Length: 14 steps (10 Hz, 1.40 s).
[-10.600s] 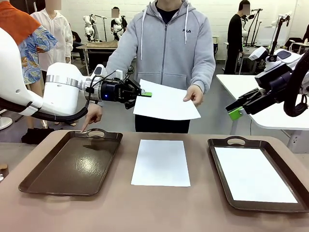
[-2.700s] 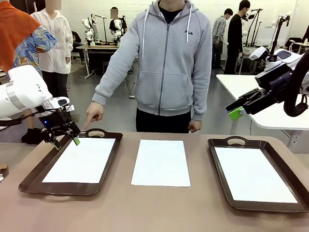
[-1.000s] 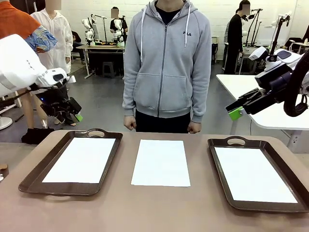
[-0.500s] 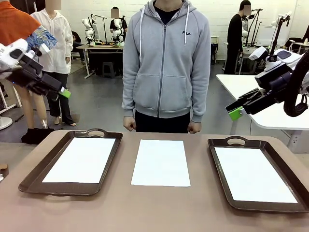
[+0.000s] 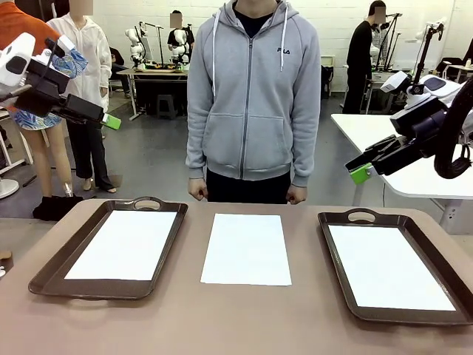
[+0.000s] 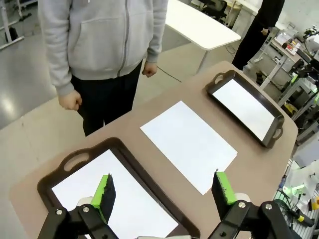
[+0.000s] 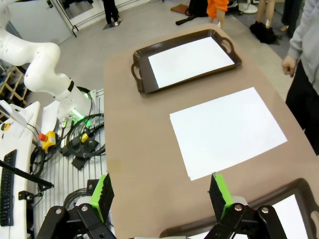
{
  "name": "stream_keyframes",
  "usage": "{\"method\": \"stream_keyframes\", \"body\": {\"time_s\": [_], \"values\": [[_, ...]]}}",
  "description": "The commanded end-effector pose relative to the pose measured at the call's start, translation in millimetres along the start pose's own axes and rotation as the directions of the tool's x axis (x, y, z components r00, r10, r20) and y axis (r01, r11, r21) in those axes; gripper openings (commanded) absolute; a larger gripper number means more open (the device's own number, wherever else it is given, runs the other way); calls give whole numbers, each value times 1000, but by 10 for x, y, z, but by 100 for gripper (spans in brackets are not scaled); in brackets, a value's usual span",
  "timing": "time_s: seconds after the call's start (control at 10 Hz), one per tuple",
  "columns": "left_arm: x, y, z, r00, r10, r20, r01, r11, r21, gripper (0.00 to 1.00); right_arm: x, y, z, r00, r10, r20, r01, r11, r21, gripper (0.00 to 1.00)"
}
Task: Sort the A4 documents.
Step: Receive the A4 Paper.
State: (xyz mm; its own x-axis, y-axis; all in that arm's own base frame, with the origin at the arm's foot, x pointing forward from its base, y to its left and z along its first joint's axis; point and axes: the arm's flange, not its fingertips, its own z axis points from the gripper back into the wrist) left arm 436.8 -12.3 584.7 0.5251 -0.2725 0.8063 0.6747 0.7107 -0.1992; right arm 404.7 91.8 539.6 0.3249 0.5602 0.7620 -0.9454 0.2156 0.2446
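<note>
Across the tabletop (image 5: 236,325), well below both hands, we judged the A4 sorting still under way, with 2 sheets placed. The left tray (image 5: 89,291), below our left hand (image 5: 111,122), held 1 sheet (image 5: 124,244). The right tray (image 5: 336,266), below our right hand (image 5: 360,174), held a 2nd sheet (image 5: 388,266). A stack of sheets lay bare between the trays, left to sort. Both hands hung released and empty.
</note>
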Motion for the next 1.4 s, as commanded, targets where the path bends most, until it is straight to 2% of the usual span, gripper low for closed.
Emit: {"method": "stream_keyframes", "body": {"time_s": [0.0,0.1,0.2,0.5,0.7,1.1,1.3], "values": [[-213,-10,-127,995,-83,47,83,996,-14,100,-11,10,-10,1000,7,-1,-7,1000,1,100],[-301,4,-211,981,-191,35,193,979,-71,100,-11,10,-10,1000,7,-1,-7,1000,1,100],[-382,-11,-193,967,-255,13,254,956,-144,100,-11,10,-10,1000,7,-1,-7,1000,1,100],[-500,-48,25,925,-378,50,378,891,-253,100,-11,10,-10,1000,7,-1,-7,1000,1,100],[-532,-134,34,917,-396,56,394,872,-291,100,-11,10,-10,1000,7,-1,-7,1000,1,100],[-505,-169,-71,943,-329,54,330,895,-301,100,-11,10,-10,1000,7,-1,-7,1000,1,100],[-497,-165,-23,931,-361,44,357,883,-306,100,-11,10,-10,1000,7,-1,-7,1000,1,100]]}}
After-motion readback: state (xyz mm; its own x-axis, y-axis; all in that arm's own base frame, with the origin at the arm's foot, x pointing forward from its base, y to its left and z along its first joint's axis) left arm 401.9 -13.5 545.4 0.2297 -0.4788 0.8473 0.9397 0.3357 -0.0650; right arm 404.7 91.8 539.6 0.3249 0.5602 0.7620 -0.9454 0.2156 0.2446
